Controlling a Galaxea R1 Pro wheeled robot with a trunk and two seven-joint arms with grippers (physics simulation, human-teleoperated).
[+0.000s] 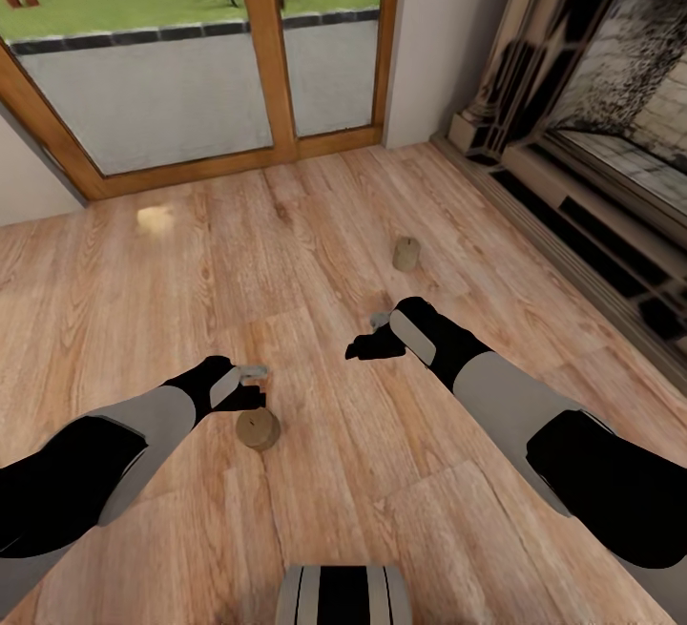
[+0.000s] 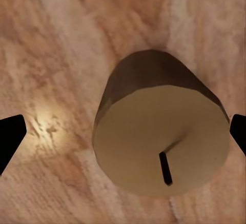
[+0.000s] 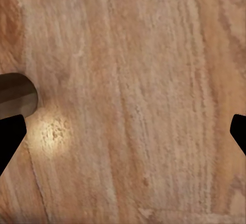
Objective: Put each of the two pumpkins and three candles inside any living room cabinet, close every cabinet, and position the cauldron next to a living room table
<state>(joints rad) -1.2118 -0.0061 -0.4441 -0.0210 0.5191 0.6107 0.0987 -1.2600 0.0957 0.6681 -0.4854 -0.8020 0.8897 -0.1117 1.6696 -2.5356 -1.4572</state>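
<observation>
Two beige candles stand on the wood floor. The near candle [image 1: 258,428] is just below my left gripper [image 1: 255,386]. In the left wrist view this candle [image 2: 161,137] is close and upright with a dark wick, and my left gripper [image 2: 123,134] is open with a black fingertip at each side of it, not touching. The far candle [image 1: 405,254] stands ahead of my right gripper [image 1: 367,336]. My right gripper [image 3: 123,134] is open over bare floor, with the near candle's edge [image 3: 15,96] beside one fingertip. Pumpkins, cabinet, cauldron and table are out of view.
A wood-framed glass door [image 1: 267,52] spans the far wall. A dark fireplace surround [image 1: 592,129] with a raised hearth runs along the right. A pale light patch [image 1: 156,218] lies on the floor at far left. My base [image 1: 343,594] is at the bottom edge.
</observation>
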